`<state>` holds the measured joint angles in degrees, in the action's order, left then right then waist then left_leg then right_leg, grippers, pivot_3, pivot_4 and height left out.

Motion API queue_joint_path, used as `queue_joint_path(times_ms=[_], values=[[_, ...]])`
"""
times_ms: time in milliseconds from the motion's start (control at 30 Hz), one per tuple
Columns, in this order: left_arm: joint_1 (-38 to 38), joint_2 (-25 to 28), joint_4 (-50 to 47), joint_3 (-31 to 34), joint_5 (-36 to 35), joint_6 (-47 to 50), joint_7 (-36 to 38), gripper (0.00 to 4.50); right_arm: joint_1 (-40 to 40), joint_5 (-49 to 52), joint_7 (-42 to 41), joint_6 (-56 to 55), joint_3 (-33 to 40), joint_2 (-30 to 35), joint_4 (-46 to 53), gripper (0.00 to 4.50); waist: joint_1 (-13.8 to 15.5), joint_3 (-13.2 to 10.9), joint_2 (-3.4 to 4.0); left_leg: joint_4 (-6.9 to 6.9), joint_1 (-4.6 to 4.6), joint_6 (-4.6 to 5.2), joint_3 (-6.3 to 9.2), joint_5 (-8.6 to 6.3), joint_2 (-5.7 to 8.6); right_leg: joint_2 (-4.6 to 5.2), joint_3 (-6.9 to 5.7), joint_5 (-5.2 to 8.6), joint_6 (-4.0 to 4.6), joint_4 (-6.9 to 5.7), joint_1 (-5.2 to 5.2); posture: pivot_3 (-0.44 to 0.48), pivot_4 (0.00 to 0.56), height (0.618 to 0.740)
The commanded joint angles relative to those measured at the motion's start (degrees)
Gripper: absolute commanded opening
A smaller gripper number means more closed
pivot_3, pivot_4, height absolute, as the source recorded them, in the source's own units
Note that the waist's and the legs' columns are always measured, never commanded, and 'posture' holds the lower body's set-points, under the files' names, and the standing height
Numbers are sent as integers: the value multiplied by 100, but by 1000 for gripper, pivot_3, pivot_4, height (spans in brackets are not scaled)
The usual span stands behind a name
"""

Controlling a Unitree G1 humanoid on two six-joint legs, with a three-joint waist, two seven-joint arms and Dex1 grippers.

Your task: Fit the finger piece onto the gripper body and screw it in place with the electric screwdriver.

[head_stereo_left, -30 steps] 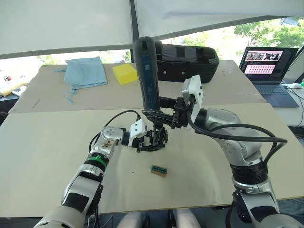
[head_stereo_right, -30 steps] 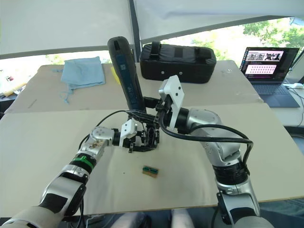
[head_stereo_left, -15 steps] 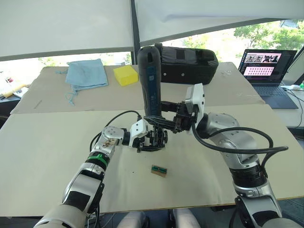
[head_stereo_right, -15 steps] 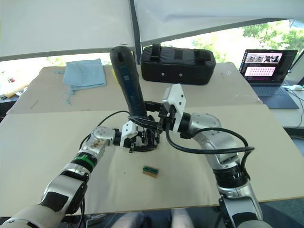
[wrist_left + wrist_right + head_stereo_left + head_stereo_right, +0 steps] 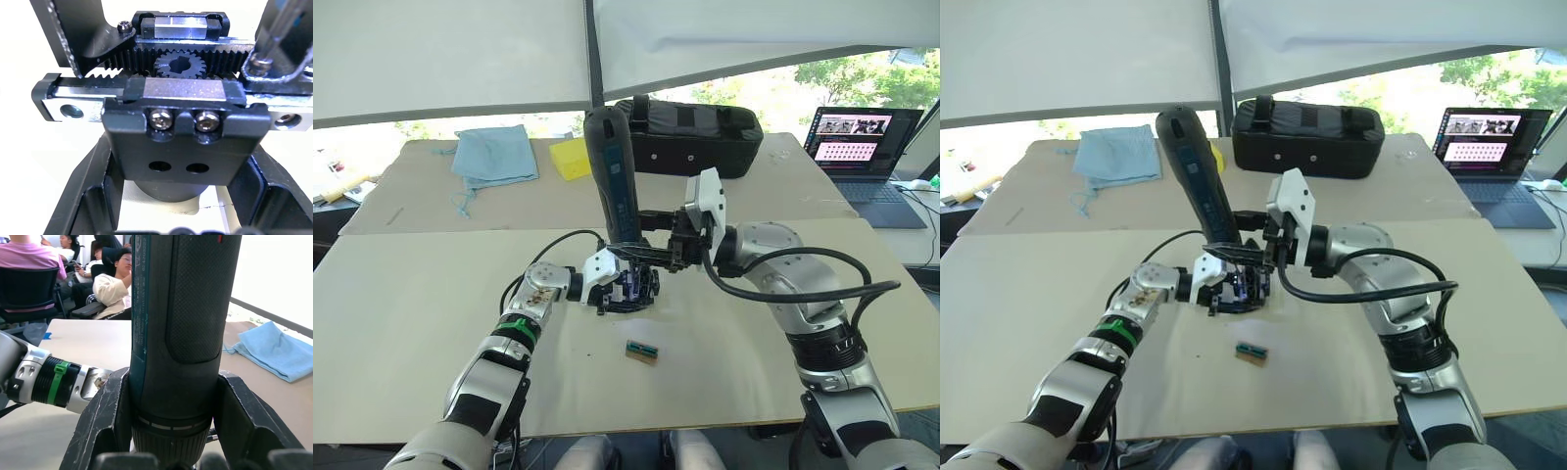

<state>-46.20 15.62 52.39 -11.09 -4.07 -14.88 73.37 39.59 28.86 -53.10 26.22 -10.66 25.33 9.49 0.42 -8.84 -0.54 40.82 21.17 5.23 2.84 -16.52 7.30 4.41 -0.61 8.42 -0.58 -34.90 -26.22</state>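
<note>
Since a second ago the electric screwdriver [image 5: 612, 174] has tipped a little, its top now leaning toward the robot's left, and a bluish-white glow now shows on the gripper body [image 5: 631, 287] where there was none before. Left arm has barely moved.

Right hand [image 5: 651, 253] is clamped on the screwdriver's lower barrel; in the right wrist view both fingers [image 5: 105, 423] press against its sides. The tool stands near upright, bit end down over the gripper body.

Left hand [image 5: 617, 291] is at the gripper body on the counter [image 5: 411, 294]; its fingers flank the round base in the left wrist view, and it's gripping the body. That view shows the body's rack and pinion gear [image 5: 173, 63], a carriage block with two screws [image 5: 183, 122], and the screwdriver bit [image 5: 279, 29] coming down on a screw head at the rail's end.

Finger piece: can't pick it out separately.

Small green-and-brown block [image 5: 641, 352] lies on the counter near the body, robot side. Black case [image 5: 690, 132], yellow block [image 5: 568, 157] and blue cloth [image 5: 491, 157] sit on the far counter, the laptop on a separate white table to the right.
</note>
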Motion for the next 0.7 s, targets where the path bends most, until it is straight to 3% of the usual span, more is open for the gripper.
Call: queue_joint_path(times_ms=[33, 500, 700], values=[[-243, 81, -167, 175, -92, -219, 36, 2310, -381, -364, 16, 519, -266, 249, -594, 1918, 1, 0, 0, 0, 0, 0, 0, 0, 0, 0, 0, 0, 0, 0, 0, 0, 150, 740], [-210, 87, -82, 151, -43, -298, 22, 2310, -238, -120, -7, 386, 134, 236, -249, 1918, 10, 0, 0, -1, 1, -1, 0, -1, 0, 0, 1, 0, 0, 2, -2, 0, 150, 740], [-177, 55, 12, 109, 13, -356, 2, 2310, 356, 603, -256, 272, 691, 239, 378, 1918, 14, -3, -1, -2, 8, -2, 0, -1, -1, 1, 4, 0, 0, 4, -7, 0, 150, 740]])
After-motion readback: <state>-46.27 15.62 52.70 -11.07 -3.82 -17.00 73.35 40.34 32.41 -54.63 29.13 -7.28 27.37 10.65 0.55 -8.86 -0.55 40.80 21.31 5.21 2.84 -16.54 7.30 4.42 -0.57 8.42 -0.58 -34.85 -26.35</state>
